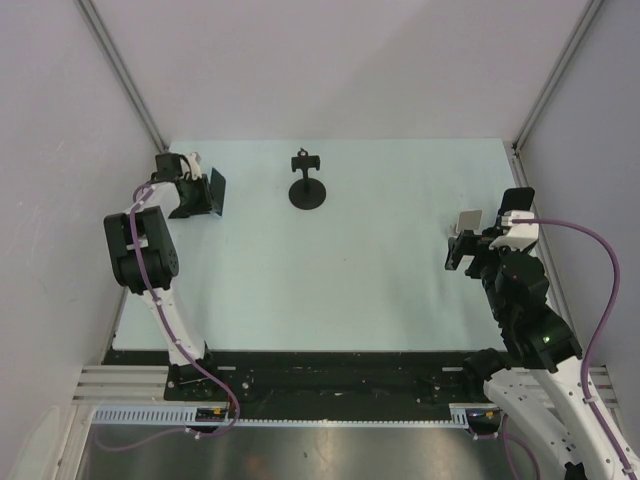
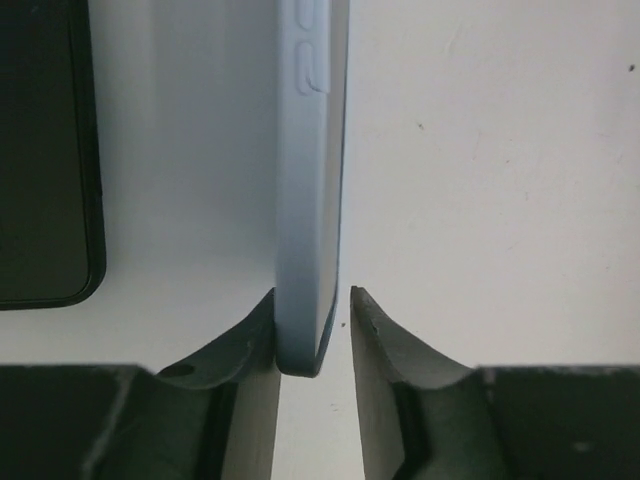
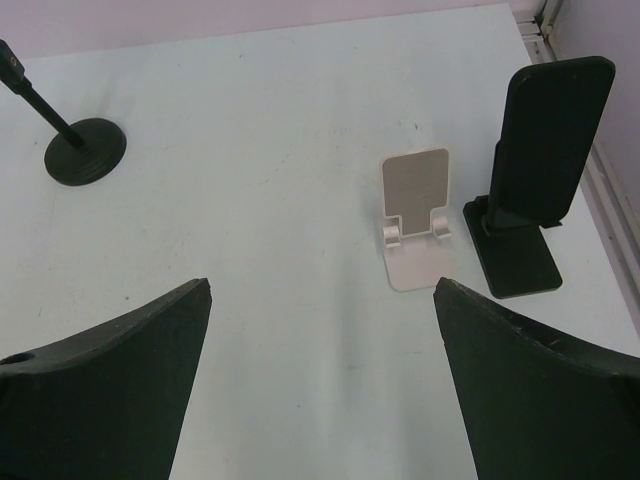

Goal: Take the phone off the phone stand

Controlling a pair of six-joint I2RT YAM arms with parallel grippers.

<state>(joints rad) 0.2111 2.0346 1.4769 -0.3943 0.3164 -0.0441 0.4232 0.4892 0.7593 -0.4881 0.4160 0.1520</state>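
Observation:
In the left wrist view the phone (image 2: 310,200), in a pale blue case, is seen edge-on between my left gripper's (image 2: 312,310) fingers. The left finger touches the case; the right finger (image 2: 375,330) stands off it with a narrow gap, so the jaws are open. A black rounded plate (image 2: 40,150), apparently the phone stand, lies left of the phone and apart from it. From above, my left gripper (image 1: 192,178) is at the far left beside a dark slab (image 1: 208,192). My right gripper (image 3: 322,290) hovers wide open and empty over the table's right side (image 1: 458,250).
A black round-base clamp stand (image 1: 307,185) is at the back centre. A small white stand (image 3: 415,215) and a tall black stand (image 3: 540,150) sit at the right, beyond the right gripper. Walls enclose the table on three sides.

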